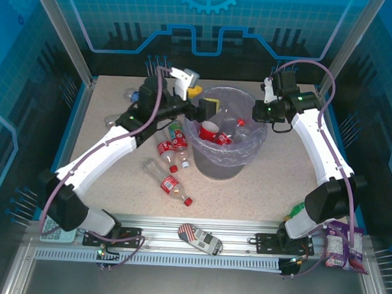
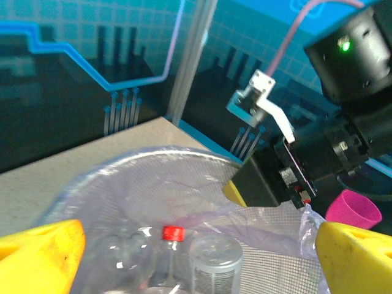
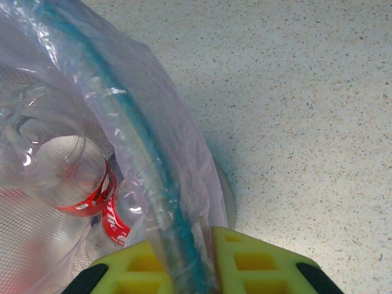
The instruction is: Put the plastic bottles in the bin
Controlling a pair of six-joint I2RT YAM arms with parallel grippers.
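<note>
Clear bottle (image 1: 170, 183) lies flat, diagonal, cap pointing near-right.

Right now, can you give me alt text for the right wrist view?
The right pincer is clamped on the bag-lined rim of the bin. Inside, to the left, lie clear plastic bottles with red labels; the speckled table spreads to the right.
</note>
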